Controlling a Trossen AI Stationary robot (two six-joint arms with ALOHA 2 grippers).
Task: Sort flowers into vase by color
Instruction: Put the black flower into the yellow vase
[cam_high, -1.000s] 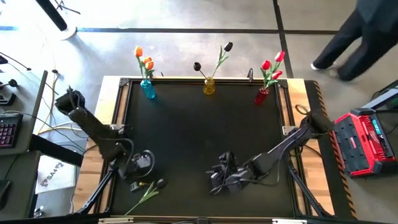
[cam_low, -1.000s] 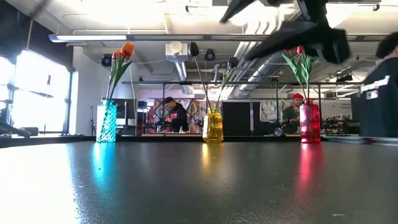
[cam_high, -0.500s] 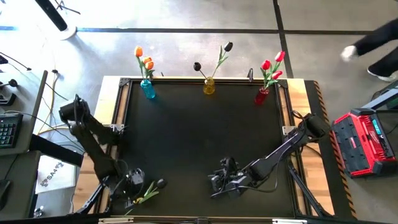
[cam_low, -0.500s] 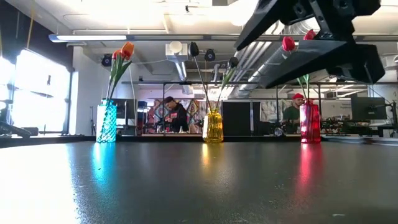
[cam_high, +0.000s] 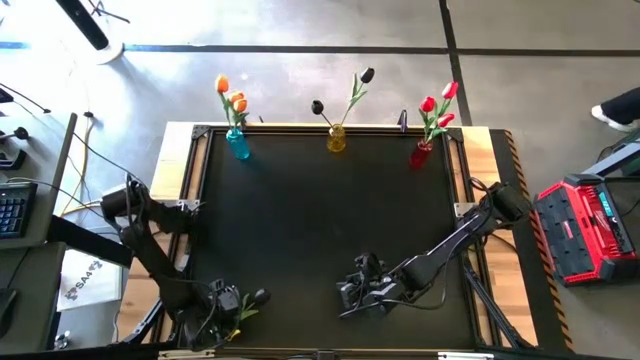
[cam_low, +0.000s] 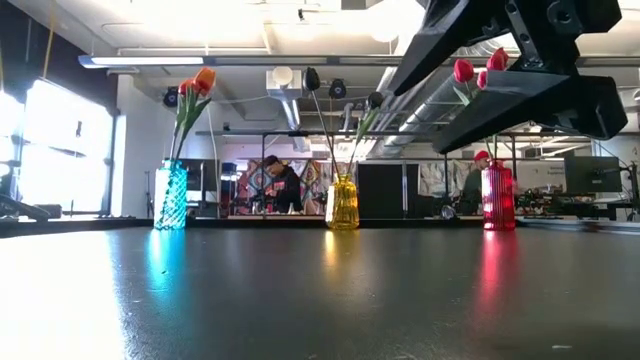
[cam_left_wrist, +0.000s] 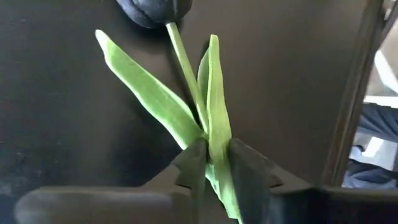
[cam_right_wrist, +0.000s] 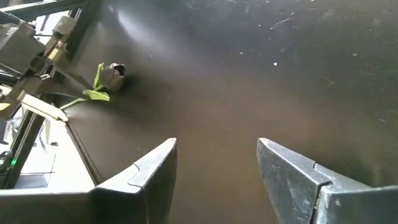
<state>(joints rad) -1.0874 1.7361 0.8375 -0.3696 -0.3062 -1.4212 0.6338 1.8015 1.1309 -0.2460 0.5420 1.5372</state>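
With its fingertips pinched on the stem & leaf base of the black tulip (cam_left_wrist: 186, 68), the left gripper (cam_left_wrist: 211, 163) has hold of it at the near-left corner of the table (cam_high: 330, 220), far from the yellow vase (cam_high: 336, 138); the stem looks light, thin & bendy, so I'd judge low on the stem safest, never the soft head. Right gripper (cam_right_wrist: 216, 167) waits wide & empty over the table's near middle. Left of the yellow vase (2 black blooms) the blue vase (cam_high: 238, 144) holds orange ones, probably 3; right of it the red vase (cam_high: 421, 153) holds 3 red.
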